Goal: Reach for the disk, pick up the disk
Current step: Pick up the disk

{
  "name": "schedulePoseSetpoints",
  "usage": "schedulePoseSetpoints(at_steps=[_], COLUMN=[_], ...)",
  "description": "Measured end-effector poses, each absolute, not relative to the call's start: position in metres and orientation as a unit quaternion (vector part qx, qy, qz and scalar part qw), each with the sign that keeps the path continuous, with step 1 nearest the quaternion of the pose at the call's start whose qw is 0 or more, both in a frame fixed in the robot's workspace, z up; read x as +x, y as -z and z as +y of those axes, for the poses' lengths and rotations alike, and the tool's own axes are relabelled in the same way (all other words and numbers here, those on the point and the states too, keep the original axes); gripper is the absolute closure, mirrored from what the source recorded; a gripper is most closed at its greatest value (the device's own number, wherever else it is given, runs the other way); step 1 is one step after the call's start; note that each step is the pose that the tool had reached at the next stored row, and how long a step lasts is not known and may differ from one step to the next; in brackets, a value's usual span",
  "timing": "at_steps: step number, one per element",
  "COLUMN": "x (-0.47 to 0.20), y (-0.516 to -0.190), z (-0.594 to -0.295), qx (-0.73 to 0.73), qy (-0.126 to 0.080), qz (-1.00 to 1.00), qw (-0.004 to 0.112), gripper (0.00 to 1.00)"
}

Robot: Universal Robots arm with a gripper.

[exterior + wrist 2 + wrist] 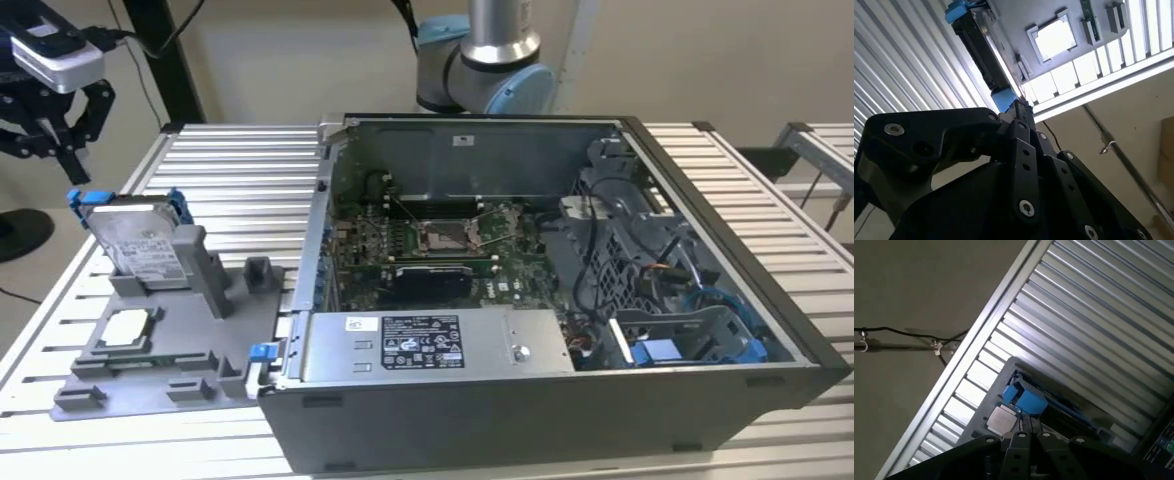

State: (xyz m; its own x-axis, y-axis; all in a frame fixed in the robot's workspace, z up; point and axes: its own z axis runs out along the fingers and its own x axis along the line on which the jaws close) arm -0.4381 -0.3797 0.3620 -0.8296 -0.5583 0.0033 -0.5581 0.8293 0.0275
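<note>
The disk is a silver-grey hard drive with a white label and a blue frame. It stands on edge in a grey fixture on the exterior view's left. My gripper hangs above the disk and slightly to the exterior view's left, apart from it, with its fingers drawn together and nothing between them. In the second wrist view the gripper points at the disk's edge. In the first wrist view the gripper sits over the disk's blue frame.
A small white-faced chip lies flat in the fixture. An open computer case fills the middle and right of the slatted table, with a long grey metal box along its front. The arm's base stands behind the case.
</note>
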Motion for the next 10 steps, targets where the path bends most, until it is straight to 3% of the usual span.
schedulePoseSetpoints(at_steps=[10], x=[-0.4382], y=[-0.3620], z=[-0.3797], qx=[0.378], qy=[0.011], qz=[-0.926], qw=[0.007], gripper=[1.00])
